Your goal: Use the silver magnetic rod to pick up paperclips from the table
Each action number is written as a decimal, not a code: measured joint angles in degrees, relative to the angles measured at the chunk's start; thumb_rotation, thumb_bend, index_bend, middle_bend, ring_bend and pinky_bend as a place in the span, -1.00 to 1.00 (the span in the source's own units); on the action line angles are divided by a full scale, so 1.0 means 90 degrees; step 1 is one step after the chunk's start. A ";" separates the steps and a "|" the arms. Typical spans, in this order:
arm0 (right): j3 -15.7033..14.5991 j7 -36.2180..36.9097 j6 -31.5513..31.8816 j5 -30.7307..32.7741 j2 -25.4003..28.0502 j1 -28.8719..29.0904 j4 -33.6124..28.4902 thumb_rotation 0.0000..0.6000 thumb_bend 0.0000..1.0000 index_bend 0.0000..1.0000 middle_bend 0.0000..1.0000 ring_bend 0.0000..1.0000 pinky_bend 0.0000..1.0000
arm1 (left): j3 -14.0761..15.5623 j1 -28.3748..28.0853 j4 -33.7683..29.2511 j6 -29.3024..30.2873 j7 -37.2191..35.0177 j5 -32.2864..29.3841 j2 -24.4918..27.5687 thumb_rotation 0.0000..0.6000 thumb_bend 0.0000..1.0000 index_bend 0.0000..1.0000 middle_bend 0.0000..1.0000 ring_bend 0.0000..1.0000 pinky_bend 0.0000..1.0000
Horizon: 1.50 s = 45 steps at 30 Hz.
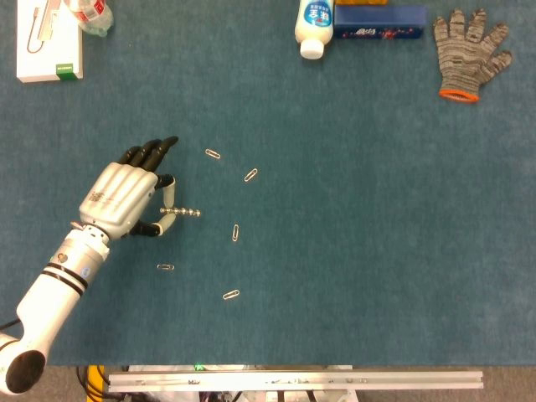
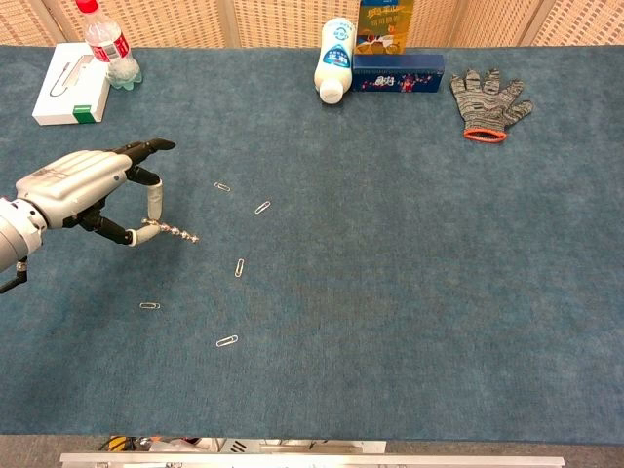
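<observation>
My left hand (image 1: 126, 194) (image 2: 83, 190) pinches the silver magnetic rod (image 1: 184, 212) (image 2: 175, 232) between thumb and a finger, its other fingers spread. The rod points right and tilts slightly down above the blue mat. Several paperclips lie loose nearby: one at upper right (image 1: 213, 154) (image 2: 223, 186), another further right (image 1: 250, 175) (image 2: 262, 207), one right of the rod tip (image 1: 235, 233) (image 2: 239, 267), one below the hand (image 1: 166, 267) (image 2: 149, 305), and one lower right (image 1: 231, 295) (image 2: 227, 340). No clip hangs on the rod. My right hand is out of sight.
A white box (image 1: 48, 46) and a plastic bottle (image 2: 105, 43) stand at the back left. A white bottle (image 1: 314, 27) lies beside a blue box (image 1: 381, 23) at the back middle, with a grey work glove (image 1: 469, 52) at the back right.
</observation>
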 measured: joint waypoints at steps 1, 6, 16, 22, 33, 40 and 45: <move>0.0000 -0.0001 -0.0003 -0.0001 -0.0003 0.0003 0.0002 1.00 -1.00 -0.59 -0.61 -0.62 -0.30 | 0.0008 0.0002 -0.0077 -0.0003 -0.0050 0.0049 0.0057 1.00 -0.30 0.24 -1.00 -1.00 -0.78; -0.0001 -0.0007 0.0003 -0.0006 -0.0005 0.0002 -0.0004 1.00 -1.00 -0.59 -0.61 -0.62 -0.30 | 0.0066 0.0022 -0.0274 0.0042 -0.0100 0.0255 0.0194 1.00 -0.30 0.25 -1.00 -1.00 -0.78; -0.0006 0.0009 -0.0003 0.0013 -0.0009 -0.0011 0.0007 1.00 -1.00 -0.59 -0.61 -0.62 -0.30 | 0.0340 0.0213 -0.0630 0.0213 -0.0127 0.0576 0.0485 1.00 -0.30 0.25 -1.00 -1.00 -0.78; -0.0009 0.0001 -0.0005 0.0017 -0.0011 -0.0016 0.0003 1.00 -1.00 -0.59 -0.61 -0.62 -0.30 | 0.0541 0.0376 -0.0752 0.0319 -0.0138 0.0739 0.0623 1.00 -0.30 0.25 -1.00 -1.00 -0.78; -0.0012 -0.0055 -0.0020 0.0006 -0.0020 -0.0002 -0.0033 1.00 -1.00 -0.59 -0.61 -0.62 -0.30 | 0.0881 0.0636 -0.0803 0.0327 -0.0278 0.0930 0.0758 1.00 -0.30 0.25 -1.00 -1.00 -0.78; -0.0015 -0.0069 -0.0030 0.0027 -0.0016 -0.0011 -0.0044 1.00 -1.00 -0.59 -0.61 -0.62 -0.30 | 0.0959 0.0735 -0.0680 0.0289 -0.0440 0.1016 0.0690 1.00 -0.30 0.25 -1.00 -1.00 -0.78; -0.0017 -0.0057 -0.0031 0.0030 -0.0021 -0.0014 -0.0040 1.00 -1.00 -0.59 -0.61 -0.62 -0.30 | 0.0971 0.0748 -0.0586 0.0190 -0.0530 0.0980 0.0667 1.00 -0.30 0.25 -1.00 -1.00 -0.78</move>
